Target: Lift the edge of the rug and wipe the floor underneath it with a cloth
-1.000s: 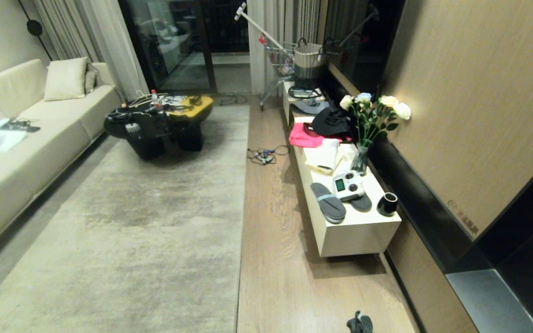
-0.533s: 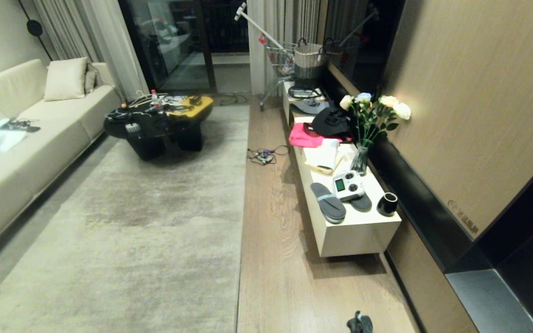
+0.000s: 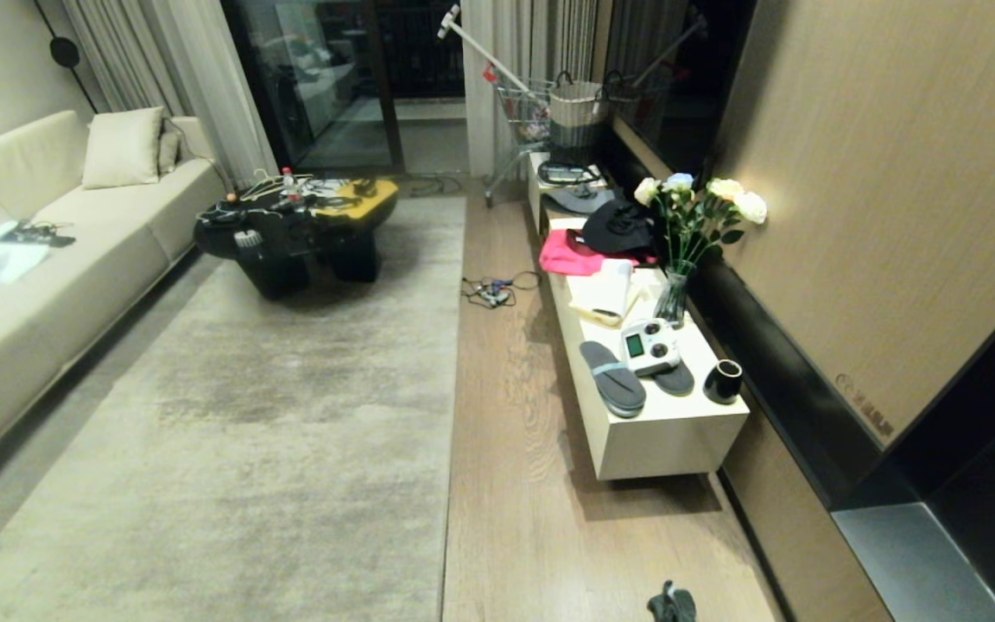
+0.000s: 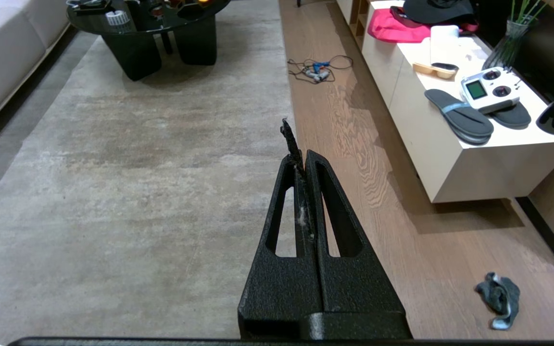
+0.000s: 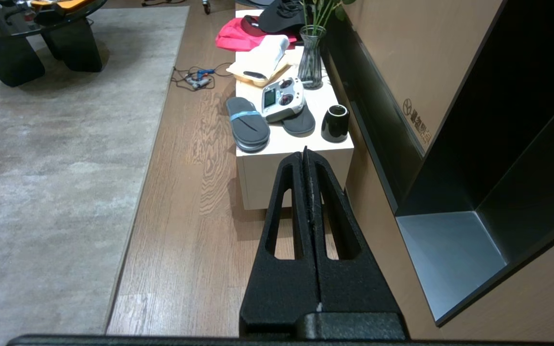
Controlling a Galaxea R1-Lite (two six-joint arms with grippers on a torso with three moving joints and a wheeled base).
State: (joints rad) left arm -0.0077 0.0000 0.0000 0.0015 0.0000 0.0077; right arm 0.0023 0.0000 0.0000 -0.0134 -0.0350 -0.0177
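Nothing's really moved since the earlier frames: same room, same layout, robot just sitting there. The head view doesn't catch either arm; it only gets the cloth as a dark lump at the very bottom edge, lying on the floor well to the right of the rug edge. That border runs dead straight up the room and lies flat.

The left wrist view fills in more. The left gripper hangs above the rug border, its black grainy fingers pressed together, with just a frayed dark scrap poking out past the tips and nothing actually held. From there the cloth reads as a crumpled, soft grey-green rag on the glossy wood-grain planks, near the end of the low white table.

The right wrist view shows the right gripper clamped shut on nothing too, aimed at the same table, where flat grey slippers, a white controller and a black cup sit. No cloth in that one. The rug is short-pile, pale grey-beige and blotchy.
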